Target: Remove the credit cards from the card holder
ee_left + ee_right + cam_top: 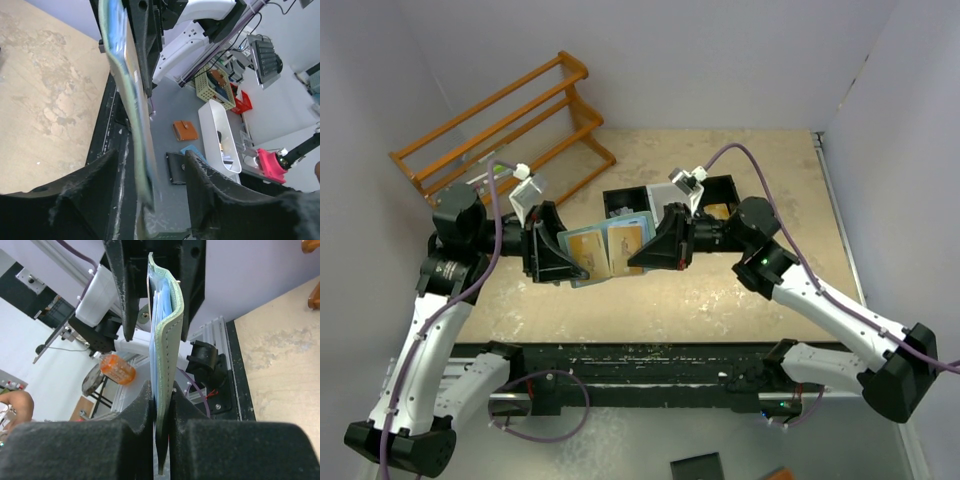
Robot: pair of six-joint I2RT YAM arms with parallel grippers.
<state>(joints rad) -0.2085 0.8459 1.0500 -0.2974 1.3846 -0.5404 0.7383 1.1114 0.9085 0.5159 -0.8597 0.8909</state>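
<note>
Fingers on the right gripper pinch the card holder by its right edge; the left gripper straddles the opposite edge, slack (cards not yet out).

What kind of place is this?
Probably a robot lab: left arm and right arm bolted to a walled table, plus a keyboard and yellow basket nearby.
</note>
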